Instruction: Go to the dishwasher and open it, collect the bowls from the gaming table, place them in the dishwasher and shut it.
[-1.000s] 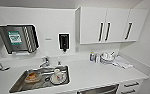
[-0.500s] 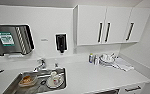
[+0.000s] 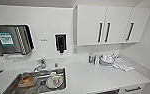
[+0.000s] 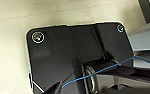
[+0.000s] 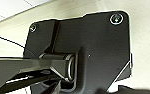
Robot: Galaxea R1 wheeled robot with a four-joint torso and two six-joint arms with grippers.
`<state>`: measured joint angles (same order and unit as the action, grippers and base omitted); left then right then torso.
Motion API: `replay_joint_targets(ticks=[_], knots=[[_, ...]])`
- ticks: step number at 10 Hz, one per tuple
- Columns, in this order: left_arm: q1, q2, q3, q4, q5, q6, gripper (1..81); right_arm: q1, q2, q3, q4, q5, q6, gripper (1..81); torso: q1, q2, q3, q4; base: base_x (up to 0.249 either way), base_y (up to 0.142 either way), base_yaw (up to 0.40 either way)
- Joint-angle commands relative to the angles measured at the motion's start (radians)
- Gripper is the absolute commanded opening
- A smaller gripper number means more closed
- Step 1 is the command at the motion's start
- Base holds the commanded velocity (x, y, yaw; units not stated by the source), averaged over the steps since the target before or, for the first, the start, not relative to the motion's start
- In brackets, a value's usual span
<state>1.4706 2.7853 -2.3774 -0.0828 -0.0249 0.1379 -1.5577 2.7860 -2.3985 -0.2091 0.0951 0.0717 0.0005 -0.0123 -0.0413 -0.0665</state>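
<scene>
I face a white kitchen counter (image 3: 91,77) with a steel sink (image 3: 13,87) set in its left part. The dishwasher's top edge shows below the counter; the bowls and the gaming table are out of view. In the sink lie a white cup on a plate (image 3: 54,80) and a dish holding something orange-brown (image 3: 26,80). Both wrist views look past the robot's dark plate at pale floor (image 4: 11,37) (image 5: 146,50); I cannot tell how the grippers stand.
White wall cupboards (image 3: 103,25) with dark handles hang at the upper right. On the wall are a paper-towel dispenser (image 3: 12,40) and a dark soap dispenser (image 3: 61,43). Dishes and cloths (image 3: 111,61) crowd the counter's back right. A drawer handle (image 3: 132,88) sits below the counter edge.
The whole head view has shifted a little to the left and the counter looks slightly larger, so the camera has moved. Nothing on the counter has moved.
</scene>
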Motion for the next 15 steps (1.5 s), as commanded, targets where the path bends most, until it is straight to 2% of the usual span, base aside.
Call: replay_joint_targets(ticks=[1,2,3,5,6,7,8,9,10,11,13,15], knots=[[-0.06,0.046,-0.109,-0.038,0.053,-0.072,81.1,0.04,0.028,-0.06,-0.001,-0.063,0.0,81.1,0.0,0.0,0.0,0.0,0.0,0.0,0.0],[-0.062,0.089,-0.197,-0.057,0.054,-0.121,81.1,0.04,0.071,-0.123,-0.001,-0.08,0.0,81.1,0.0,0.0,0.0,0.0,0.0,0.0,0.0],[-0.062,0.14,-0.297,-0.057,0.054,-0.126,81.1,0.043,0.127,-0.216,0.001,-0.103,0.007,81.1,0.0,0.0,0.0,0.0,0.0,0.0,0.0],[-0.062,0.212,-0.42,-0.048,0.054,-0.118,81.1,0.046,0.213,-0.368,-0.001,-0.13,0.007,81.1,0.0,0.0,0.0,0.0,0.0,0.0,0.0],[-0.062,0.217,-0.43,-0.037,0.057,-0.109,81.1,0.04,0.238,-0.419,-0.003,-0.13,0.0,81.1,0.0,0.0,0.0,0.0,0.0,0.0,0.0],[-0.062,0.212,-0.421,0.022,0.062,-0.1,81.1,0.03,0.231,-0.43,0.004,-0.13,0.006,81.1,0.0,0.0,0.0,0.0,0.0,0.0,0.0],[-0.06,0.203,-0.399,0.057,0.062,-0.1,81.1,0.026,0.214,-0.398,0.004,-0.129,0.008,81.1,0.0,0.0,0.0,0.0,0.0,0.0,0.0],[-0.06,0.174,-0.349,0.057,0.062,-0.1,81.1,0.024,0.174,-0.323,0.004,-0.129,0.008,81.1,0.0,0.0,0.0,0.0,0.0,0.0,0.0],[-0.059,0.131,-0.276,0.06,0.063,-0.1,81.1,0.023,0.117,-0.22,0.004,-0.13,0.008,81.1,0.064,-0.1,0.0,0.0,0.0,0.0,0.0],[-0.057,0.055,-0.153,0.057,0.062,-0.1,81.1,0.023,0.018,-0.052,0.005,-0.13,0.013,81.1,0.065,-0.103,0.0,0.0,0.0,0.0,0.0],[-0.057,-0.075,0.054,0.06,0.06,-0.1,81.1,0.036,-0.144,0.202,0.005,-0.129,0.013,81.1,0.089,-0.142,0.0,0.0,0.0,0.0,0.0],[-0.059,-0.172,0.202,0.06,0.06,-0.1,81.1,0.047,-0.249,0.343,0.005,-0.129,0.014,81.1,0.134,-0.214,0.0,0.0,0.0,0.0,0.0]])
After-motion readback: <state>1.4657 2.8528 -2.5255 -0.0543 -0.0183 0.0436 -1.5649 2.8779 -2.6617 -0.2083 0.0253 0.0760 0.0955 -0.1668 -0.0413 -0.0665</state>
